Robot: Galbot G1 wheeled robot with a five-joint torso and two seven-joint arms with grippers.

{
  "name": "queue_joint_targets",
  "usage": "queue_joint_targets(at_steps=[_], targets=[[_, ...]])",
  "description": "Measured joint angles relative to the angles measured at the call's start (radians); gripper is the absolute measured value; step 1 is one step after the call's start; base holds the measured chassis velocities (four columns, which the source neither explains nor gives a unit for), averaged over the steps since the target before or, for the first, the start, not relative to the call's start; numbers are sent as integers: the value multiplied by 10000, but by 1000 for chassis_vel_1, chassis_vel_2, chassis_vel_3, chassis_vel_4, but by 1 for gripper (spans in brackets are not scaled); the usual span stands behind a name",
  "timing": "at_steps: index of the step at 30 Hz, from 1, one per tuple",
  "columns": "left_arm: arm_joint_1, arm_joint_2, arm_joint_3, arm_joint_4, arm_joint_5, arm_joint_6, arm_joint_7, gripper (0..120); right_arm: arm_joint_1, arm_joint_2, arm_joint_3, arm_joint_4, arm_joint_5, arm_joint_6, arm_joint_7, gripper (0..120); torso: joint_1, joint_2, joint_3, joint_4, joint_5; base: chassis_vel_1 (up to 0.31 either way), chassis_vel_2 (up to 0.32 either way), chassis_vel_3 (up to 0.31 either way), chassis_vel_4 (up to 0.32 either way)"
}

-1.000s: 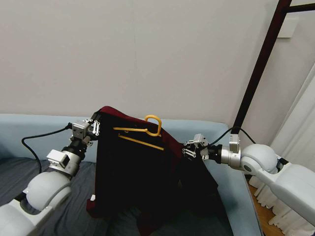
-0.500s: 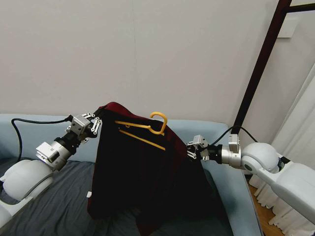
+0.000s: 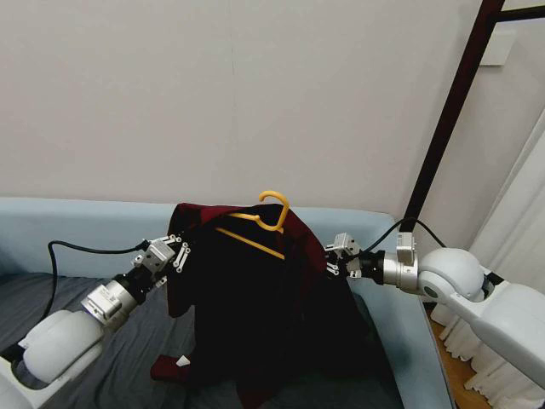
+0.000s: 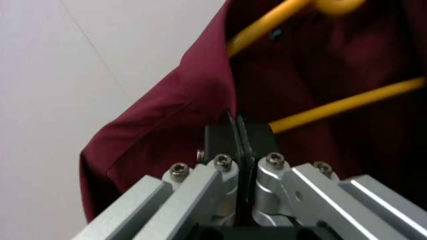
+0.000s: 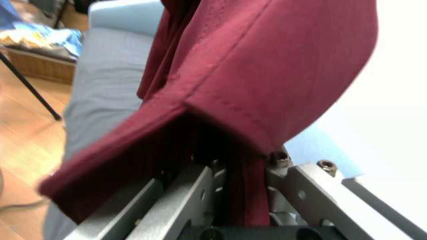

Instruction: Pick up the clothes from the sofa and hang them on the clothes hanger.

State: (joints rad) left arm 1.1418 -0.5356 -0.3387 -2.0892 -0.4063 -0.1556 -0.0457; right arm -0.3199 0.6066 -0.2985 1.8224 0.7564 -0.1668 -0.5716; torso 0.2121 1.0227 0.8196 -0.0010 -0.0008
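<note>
Left claw [image 3: 179, 250] and right claw [image 3: 329, 261] both clamp the shirt [image 3: 255, 315]: wrist views show the pinched hems, head view the hanger [image 3: 249, 242] between the claws.

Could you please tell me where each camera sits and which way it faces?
Head view: on the head, facing forward and down at sofa, shirt, hanger; left arm and right arm show.
Left wrist view: on that wrist, facing shirt and hanger past shut left gripper.
Right wrist view: on that wrist, facing sofa past right gripper clamping shirt.
All three share the shirt.
</note>
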Motion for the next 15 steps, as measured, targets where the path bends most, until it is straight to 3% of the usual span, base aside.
queue_joint_targets(at_steps=[6, 15], targets=[[0, -377, 299, -272, -484, -5, -63, 0, 12, 198, -151, -47, -1289, -20, 461, 1, 0, 0, 0, -4, 1, 0, 0, 0, 0], [154, -355, 283, -286, -185, 21, -15, 0, 36, 328, -255, -402, -2376, -3, 695, 1, 0, 0, 1, -3, 1, 0, 0, 0, 0]])
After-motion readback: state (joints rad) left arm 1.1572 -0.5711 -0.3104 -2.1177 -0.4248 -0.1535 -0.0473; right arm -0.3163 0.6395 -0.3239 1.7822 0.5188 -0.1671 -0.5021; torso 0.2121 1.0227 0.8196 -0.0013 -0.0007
